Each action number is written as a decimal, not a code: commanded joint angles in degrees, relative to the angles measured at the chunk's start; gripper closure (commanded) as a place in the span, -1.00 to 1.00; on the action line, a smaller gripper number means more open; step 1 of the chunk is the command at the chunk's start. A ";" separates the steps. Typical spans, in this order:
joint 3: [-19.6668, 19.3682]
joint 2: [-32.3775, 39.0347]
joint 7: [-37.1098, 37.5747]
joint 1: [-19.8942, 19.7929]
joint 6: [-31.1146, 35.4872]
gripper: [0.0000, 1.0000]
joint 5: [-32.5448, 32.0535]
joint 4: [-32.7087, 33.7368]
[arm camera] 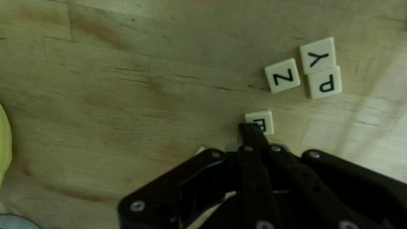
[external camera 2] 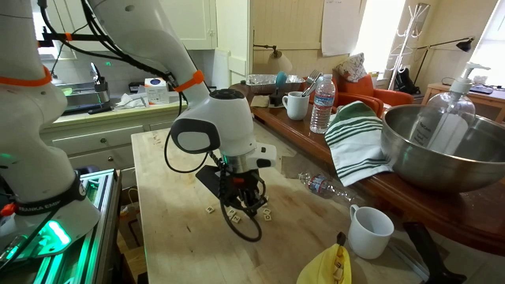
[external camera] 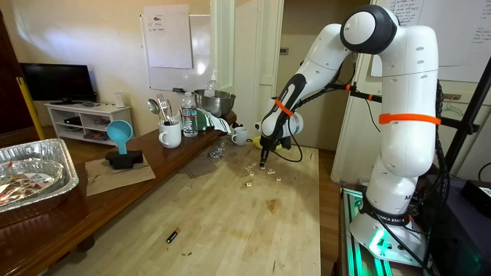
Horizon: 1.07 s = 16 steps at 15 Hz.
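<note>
Wrist view: black two-fingered gripper point(arm camera: 250, 128), tips pressed together on nothing, partly hiding a small cream square E tile point(arm camera: 264, 117) on the pale wooden tabletop point(arm camera: 127, 111); contact unclear.
Exterior-view white ceramic mug point(external camera: 172, 134): apparently a holder, keeping silver cutlery point(external camera: 154, 106) upright.
Legible wrist-view tiles: four, the E tile plus cream Y tile point(arm camera: 318, 56), Z tile point(arm camera: 282, 75), P tile point(arm camera: 324, 83).

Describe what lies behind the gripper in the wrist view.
Behind the shut gripper, a letter tile partly shows and pale pieces peek out; the rest is hidden from view.
</note>
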 commanded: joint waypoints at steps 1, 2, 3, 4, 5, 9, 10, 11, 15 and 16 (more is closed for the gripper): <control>-0.13 1.00 2.20 2.11 1.40 1.00 -0.96 -2.97; 0.83 0.86 5.28 1.07 2.07 1.00 -3.99 -3.56; 1.00 0.61 5.88 1.24 2.10 1.00 -4.54 -3.98; 0.68 0.42 7.65 1.69 2.21 1.00 -6.09 -4.38; 0.09 0.20 9.95 2.37 2.37 1.00 -7.97 -4.88; -1.61 -1.04 19.93 4.95 1.05 1.00 -16.00 -6.29; -1.88 -1.33 22.31 5.46 0.84 1.00 -17.85 -6.53; -2.09 -1.50 24.55 6.09 0.67 1.00 -19.29 -6.69; -1.13 -1.75 30.18 7.38 0.16 1.00 -20.99 -6.73; -1.06 -1.75 31.29 7.74 -0.06 1.00 -21.27 -6.67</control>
